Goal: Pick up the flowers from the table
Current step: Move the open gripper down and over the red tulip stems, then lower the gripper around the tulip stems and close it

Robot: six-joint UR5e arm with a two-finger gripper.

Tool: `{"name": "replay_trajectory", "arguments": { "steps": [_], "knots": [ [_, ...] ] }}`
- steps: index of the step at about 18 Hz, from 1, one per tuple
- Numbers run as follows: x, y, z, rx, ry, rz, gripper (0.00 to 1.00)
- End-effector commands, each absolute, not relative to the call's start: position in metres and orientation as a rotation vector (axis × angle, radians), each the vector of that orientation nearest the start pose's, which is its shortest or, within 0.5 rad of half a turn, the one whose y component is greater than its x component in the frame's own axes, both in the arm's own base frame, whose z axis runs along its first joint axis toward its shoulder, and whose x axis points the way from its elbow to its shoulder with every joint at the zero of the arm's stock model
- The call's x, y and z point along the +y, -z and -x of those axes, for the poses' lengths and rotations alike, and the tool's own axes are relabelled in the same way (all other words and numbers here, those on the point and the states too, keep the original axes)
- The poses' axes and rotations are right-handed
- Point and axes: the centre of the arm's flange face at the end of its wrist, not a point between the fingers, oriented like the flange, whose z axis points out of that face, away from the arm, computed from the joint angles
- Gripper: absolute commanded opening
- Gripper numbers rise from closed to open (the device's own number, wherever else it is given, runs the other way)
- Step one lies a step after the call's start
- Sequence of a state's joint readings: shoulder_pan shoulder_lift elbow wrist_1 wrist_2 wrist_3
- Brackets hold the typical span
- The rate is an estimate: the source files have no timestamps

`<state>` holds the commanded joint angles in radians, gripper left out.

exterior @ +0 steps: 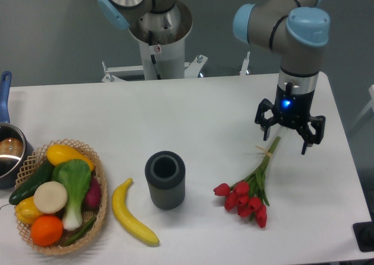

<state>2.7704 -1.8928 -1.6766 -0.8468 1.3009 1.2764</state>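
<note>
**A:** What's around the flowers on yr feed?

**B:** On my screen the white desk (193,110) carries several things. Dark grey ribbed cup (165,180) stands upright near the middle-front, just left of the flowers (250,190), not touching. A banana (132,213) lies left of the cup, near the front edge. Further left, a wicker basket (103,190) w/ veg and fruit: bok choy (74,186), an orange (47,230), a cucumber (32,182), something yellow at the top and something yellow at the left. A pot w/ blue handle (7,142) sits at the far left edge, partly cut off. A second arm's base (160,43) is behind the desk, well apart from everything.

**A:** Anything blocking the stems?

**B:** I see nothing lying betw. the fingers and the stems. Cup is the closest thing, and it's beside the blooms, not the stem end.

**A:** Where's the bunch vs. the fingers?

**B:** Bunch lies flat on the right part of the desk, red heads toward the front, green stems running up and to the right. Gripper (287,141) points down right at the upper stem end; in my view the stem tips pass betw. the two fingers. Can't tell height above the desk from this one view.

**A:** Fingers' state?

**B:** Spread wide, nothing held. Flowers lie untouched on the desk, as far as I can see.
</note>
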Motion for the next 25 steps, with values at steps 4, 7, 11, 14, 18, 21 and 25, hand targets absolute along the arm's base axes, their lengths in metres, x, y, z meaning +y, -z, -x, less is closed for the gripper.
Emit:
{"name": "replay_trajectory", "arguments": {
  "steps": [4, 7, 11, 14, 18, 21, 25],
  "knots": [
    [0.386, -0.309, 0.517, 0.178, -0.191, 2.778, 1.0],
    [0.401, -0.293, 0.516, 0.161, -0.164, 2.783, 1.0],
    [0.402, -0.276, 0.521, 0.166, -0.147, 2.792, 1.0],
    [0.4, -0.262, 0.523, 0.163, -0.125, 2.811, 1.0],
    [0.391, -0.243, 0.527, 0.265, -0.138, 2.887, 1.0],
    [0.386, -0.226, 0.522, 0.305, -0.104, 2.9, 1.0],
    [0.387, -0.204, 0.521, 0.297, -0.055, 2.913, 1.0]
  ]
}}
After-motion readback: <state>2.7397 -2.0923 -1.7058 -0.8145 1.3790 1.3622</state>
